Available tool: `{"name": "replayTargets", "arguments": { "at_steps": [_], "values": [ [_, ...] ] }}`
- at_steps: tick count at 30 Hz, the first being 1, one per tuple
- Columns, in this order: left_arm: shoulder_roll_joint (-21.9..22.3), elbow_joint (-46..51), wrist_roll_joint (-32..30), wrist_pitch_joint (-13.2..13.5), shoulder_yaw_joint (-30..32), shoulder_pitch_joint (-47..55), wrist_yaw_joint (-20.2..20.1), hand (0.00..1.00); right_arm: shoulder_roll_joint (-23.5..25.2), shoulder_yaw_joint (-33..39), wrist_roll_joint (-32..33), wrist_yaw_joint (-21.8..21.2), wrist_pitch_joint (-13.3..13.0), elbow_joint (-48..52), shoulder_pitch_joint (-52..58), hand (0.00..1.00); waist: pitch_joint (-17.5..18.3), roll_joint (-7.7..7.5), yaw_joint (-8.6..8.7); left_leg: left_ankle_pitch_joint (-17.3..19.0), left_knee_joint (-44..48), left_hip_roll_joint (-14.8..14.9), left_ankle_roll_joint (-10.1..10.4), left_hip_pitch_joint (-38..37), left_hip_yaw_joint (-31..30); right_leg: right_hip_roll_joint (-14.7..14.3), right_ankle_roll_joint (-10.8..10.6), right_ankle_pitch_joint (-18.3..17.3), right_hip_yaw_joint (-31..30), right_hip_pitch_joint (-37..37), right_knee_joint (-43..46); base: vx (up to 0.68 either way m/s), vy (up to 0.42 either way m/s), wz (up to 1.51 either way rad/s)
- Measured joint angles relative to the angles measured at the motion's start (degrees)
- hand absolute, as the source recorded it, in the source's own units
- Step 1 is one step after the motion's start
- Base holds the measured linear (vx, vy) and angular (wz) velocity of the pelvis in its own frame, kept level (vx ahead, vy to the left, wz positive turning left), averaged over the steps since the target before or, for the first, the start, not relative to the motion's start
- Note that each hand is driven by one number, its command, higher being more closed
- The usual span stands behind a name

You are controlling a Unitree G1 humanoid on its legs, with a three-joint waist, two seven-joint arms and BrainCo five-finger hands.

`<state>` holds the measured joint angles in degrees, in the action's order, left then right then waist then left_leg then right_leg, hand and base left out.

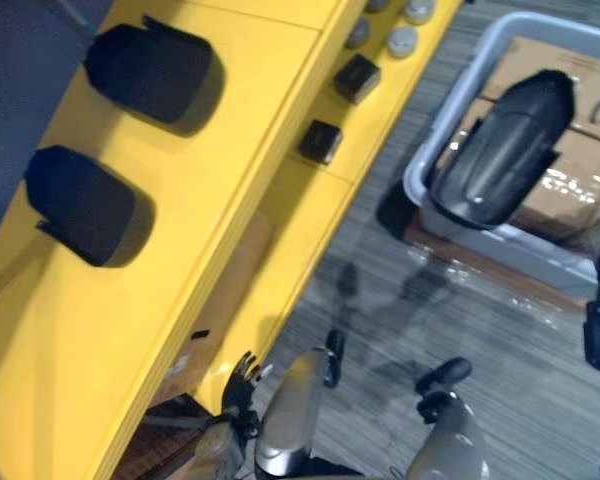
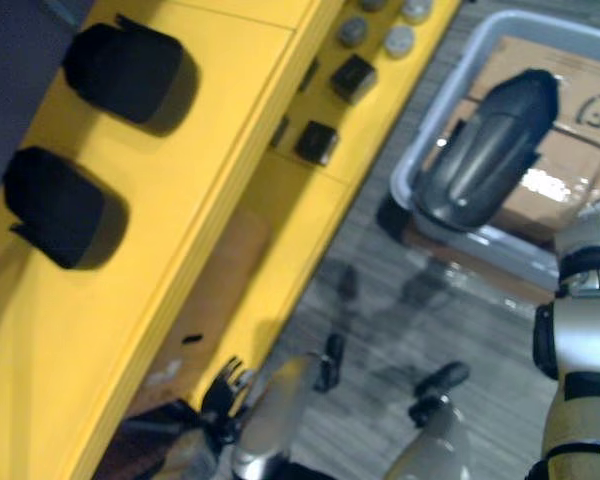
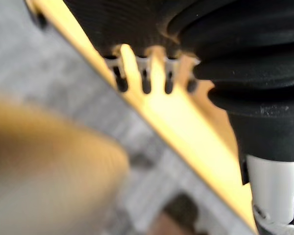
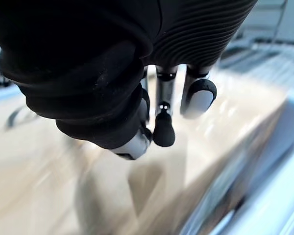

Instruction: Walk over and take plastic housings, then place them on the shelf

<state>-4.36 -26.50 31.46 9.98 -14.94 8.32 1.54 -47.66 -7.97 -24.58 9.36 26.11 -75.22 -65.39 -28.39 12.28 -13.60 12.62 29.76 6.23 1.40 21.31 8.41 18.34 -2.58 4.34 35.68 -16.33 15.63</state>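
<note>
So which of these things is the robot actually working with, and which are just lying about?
Job, likely: the black plastic housing in the bin; grey bin holding cardboard, right hand over it.
Lying about: two small black boxes and grey round caps on the shelf's lower level.

Both eye cameras are being aimed steeply down, slightly offset, sharing yellow shelf (image 1: 180, 300) and grey tub (image 2: 452, 85). Wrist cameras are being held very close: left hand (image 3: 121, 81) by shelf edge, right hand (image 4: 162, 129) over tub's cardboard (image 4: 49, 186).
</note>
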Motion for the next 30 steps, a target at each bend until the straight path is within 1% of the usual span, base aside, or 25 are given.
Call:
{"name": "replayTargets", "arguments": {
  "at_steps": [1,3,5,6,7,8,9,11,12,13,14,15,16,17,19,20,22,25,30],
  "values": [
    [0.28,1.37,0.13,0.00,-0.24,0.19,0.23,0.00,-0.10,-0.01,-0.04,0.94,-0.25,0.00,-0.04,0.00,-0.06,-0.09,0.47,0.08,-0.21,0.57,0.14,-0.40,0.10,-0.67,0.08,0.16,-0.15,0.43,-0.58,-0.04,-0.006,-0.14],
    [0.35,2.61,0.25,-0.03,-2.02,0.20,0.73,0.00,-0.38,-0.03,0.06,2.02,-0.49,0.01,-0.20,0.00,-0.07,-0.10,0.76,0.16,-0.27,1.20,0.30,-0.49,0.39,-1.48,0.25,0.29,-0.81,0.18,-1.06,-0.05,-0.007,-0.19],
    [0.40,3.09,0.22,-0.06,-3.45,0.22,1.28,0.00,-0.35,0.00,2.22,3.96,-0.40,-0.02,-0.20,0.00,-0.07,-0.11,1.54,0.07,-0.53,1.48,0.44,-0.49,0.63,-1.77,0.33,0.35,-1.11,-0.23,-1.09,-0.05,0.005,-0.14],
    [0.40,3.24,0.16,-0.06,-3.86,0.22,1.94,0.00,-0.39,0.05,5.03,7.14,-0.71,-0.03,-0.30,0.00,-0.09,-0.13,1.72,0.01,-0.80,1.64,0.53,-0.63,1.09,-1.89,0.44,0.44,-1.50,-0.56,-1.08,-0.03,0.012,-0.15],
    [0.40,3.27,0.14,-0.05,-3.95,0.22,2.16,0.00,-0.43,0.06,6.20,8.60,-1.03,-0.02,-0.40,0.00,-0.14,-0.21,1.74,-0.05,-1.07,1.66,0.59,-0.89,1.39,-1.91,0.50,0.49,-1.76,-0.69,-1.10,-0.03,0.019,-0.19],
    [0.39,3.14,0.16,-0.03,-4.29,0.27,2.54,0.00,-0.43,0.06,8.57,11.45,-2.38,-0.02,-0.58,0.00,-0.16,-0.23,1.95,-0.14,-1.36,1.66,0.71,-1.37,1.73,-1.98,0.57,0.59,-2.21,-0.73,-1.13,-0.03,0.023,-0.15],
    [0.39,3.09,0.18,0.04,-4.34,0.35,2.78,0.00,-0.47,0.00,10.02,13.62,-4.62,0.13,-0.75,0.00,-0.15,-0.23,2.15,-0.15,-1.35,1.78,0.72,-1.51,1.82,-2.13,0.59,0.66,-2.44,-0.73,-1.10,-0.03,0.026,-0.12],
    [0.39,2.76,0.20,0.44,-4.39,0.35,3.15,0.00,-0.76,-0.20,13.66,18.15,-11.75,1.74,-1.81,0.00,-0.16,-0.24,2.40,-0.24,-1.40,2.00,0.87,-1.61,1.91,-2.37,0.63,0.68,-2.67,-0.91,-1.02,-0.03,0.023,-0.06],
    [0.39,2.64,0.20,0.51,-4.42,0.35,3.31,0.00,-0.76,-0.54,13.90,18.72,-13.08,2.70,-2.12,0.00,-0.16,-0.24,2.41,-0.27,-1.44,2.02,0.92,-1.64,1.96,-2.39,0.63,0.68,-2.76,-0.99,-0.97,-0.03,0.021,-0.05],
    [0.40,2.24,0.09,0.89,-4.54,0.33,3.64,0.00,-0.71,-1.35,15.77,19.93,-16.72,4.85,-2.56,0.00,-0.17,-0.25,2.39,-0.33,-1.63,2.03,1.00,-1.76,2.17,-2.36,0.64,0.67,-2.97,-1.19,-0.76,-0.03,0.016,-0.05],
    [0.40,2.18,0.04,1.19,-4.63,0.32,3.91,0.00,-0.59,-1.50,16.44,20.37,-18.28,6.23,-2.63,0.00,-0.21,-0.31,2.34,-0.37,-1.78,2.02,1.04,-1.89,2.40,-2.34,0.66,0.66,-3.11,-1.32,-0.61,-0.04,0.015,-0.14],
    [0.40,2.09,-0.10,1.66,-4.73,0.19,4.44,0.00,-0.19,-2.07,18.22,20.85,-21.17,8.72,-2.71,0.00,-0.34,-0.51,2.08,-0.40,-2.05,2.01,1.06,-2.32,3.11,-2.34,0.73,0.61,-3.76,-1.62,-0.32,-0.05,0.023,-0.14],
    [0.39,1.63,-0.47,2.10,-4.77,0.07,4.64,0.00,0.94,-2.32,19.74,20.84,-23.00,10.68,-2.68,0.00,-0.34,-0.51,2.10,-0.40,-2.06,2.00,1.06,-2.50,3.23,-2.32,0.73,0.61,-4.00,-1.61,-0.24,-0.04,0.019,-0.13],
    [0.37,1.53,-0.51,2.22,-4.77,0.02,4.68,0.00,1.61,-2.32,20.29,20.84,-23.64,11.47,-2.59,0.00,-0.37,-0.54,2.13,-0.40,-2.07,1.99,1.06,-2.58,3.29,-2.31,0.73,0.61,-4.07,-1.60,-0.21,-0.05,0.036,-0.05],
    [0.36,0.51,-1.02,2.45,-4.76,-0.69,5.05,0.00,4.80,-2.22,22.51,20.86,-25.34,12.10,-1.98,0.00,-0.38,-0.56,2.11,-0.39,-2.13,1.97,1.06,-2.61,3.29,-2.23,0.77,0.57,-4.14,-1.60,-0.07,-0.05,0.034,-0.01],
    [0.33,0.01,-1.07,2.48,-4.76,-1.07,5.10,0.00,5.74,-2.21,23.09,20.87,-25.52,12.10,-1.70,0.00,-0.38,-0.56,2.08,-0.39,-2.12,1.97,1.06,-2.61,3.29,-2.16,0.78,0.56,-4.14,-1.60,-0.02,-0.05,0.039,0.01],
    [0.32,-1.71,-1.49,2.73,-4.74,-2.31,5.12,0.00,9.71,-1.81,25.01,21.38,-26.24,12.12,-0.07,0.00,-0.37,-0.55,1.97,-0.39,-2.09,1.77,1.05,-2.61,3.19,-1.74,0.89,0.44,-4.01,-1.61,0.40,-0.04,0.045,0.04],
    [0.32,-3.65,-2.79,2.93,-4.68,-3.72,5.10,0.00,13.08,-1.01,25.06,22.08,-26.30,12.31,1.24,0.00,-0.36,-0.53,1.73,-0.49,-2.07,1.25,0.90,-2.52,2.99,-1.19,0.90,0.40,-3.83,-1.61,0.78,-0.04,0.047,0.07],
    [0.27,-6.22,-2.82,2.96,-4.21,-5.32,5.09,0.00,16.23,-0.98,24.90,23.32,-25.79,13.96,2.45,0.00,-0.33,-0.48,1.58,-0.72,-2.23,0.44,0.53,-2.13,2.42,-0.16,0.57,0.26,-2.97,-1.61,1.15,-0.03,0.049,0.11]
  ]
}}
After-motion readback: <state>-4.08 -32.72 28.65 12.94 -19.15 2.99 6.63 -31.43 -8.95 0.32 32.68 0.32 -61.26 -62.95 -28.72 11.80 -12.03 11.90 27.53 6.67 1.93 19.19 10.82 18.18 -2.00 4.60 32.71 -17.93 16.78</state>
